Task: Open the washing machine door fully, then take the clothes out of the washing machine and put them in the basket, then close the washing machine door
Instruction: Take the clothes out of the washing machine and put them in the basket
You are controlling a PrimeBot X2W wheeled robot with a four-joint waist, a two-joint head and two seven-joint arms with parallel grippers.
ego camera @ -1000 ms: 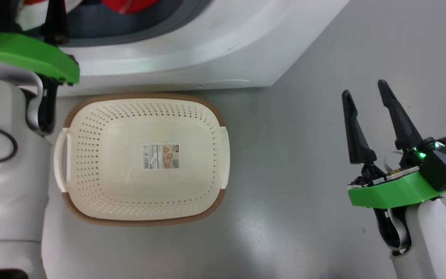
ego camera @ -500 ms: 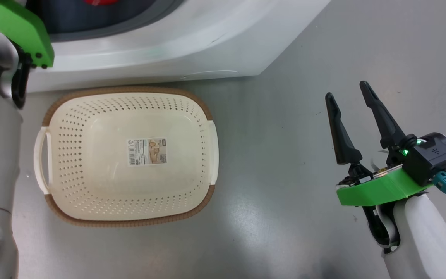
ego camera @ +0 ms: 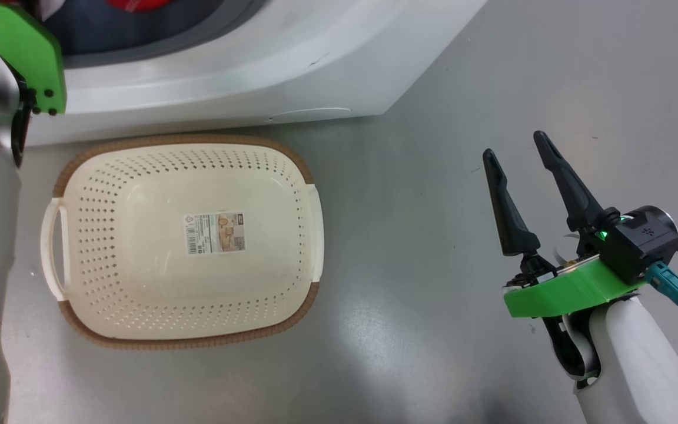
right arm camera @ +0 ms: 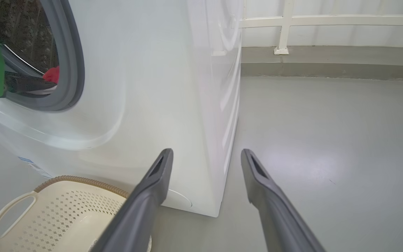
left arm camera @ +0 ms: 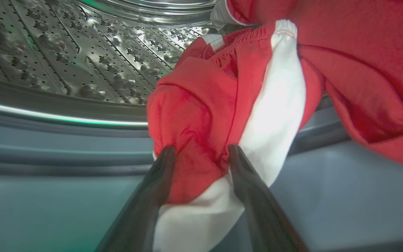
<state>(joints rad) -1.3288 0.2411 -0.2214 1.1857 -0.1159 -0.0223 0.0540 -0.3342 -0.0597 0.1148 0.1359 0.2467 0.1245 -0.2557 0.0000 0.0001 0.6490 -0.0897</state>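
Straddling a red/white fold of clothes [left arm camera: 201,105] at the drum [left arm camera: 65,45] mouth, L gripper [left arm camera: 200,150]: fingers either side, clamp unconfirmed; grey seal [left arm camera: 65,150] lies beneath. Basket [ego camera: 180,139] on floor [ego camera: 409,235], just beside washer [ego camera: 245,70] front. R gripper [ego camera: 512,144] at right, over floor, well apart from basket, fingers wide apart.

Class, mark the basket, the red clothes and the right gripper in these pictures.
basket [ego camera: 109,235], head view, perforated left wall.
clothes [left arm camera: 201,112], left wrist view, red fabric beside the white panel.
right gripper [ego camera: 514,145], head view, midway between its fingertips.
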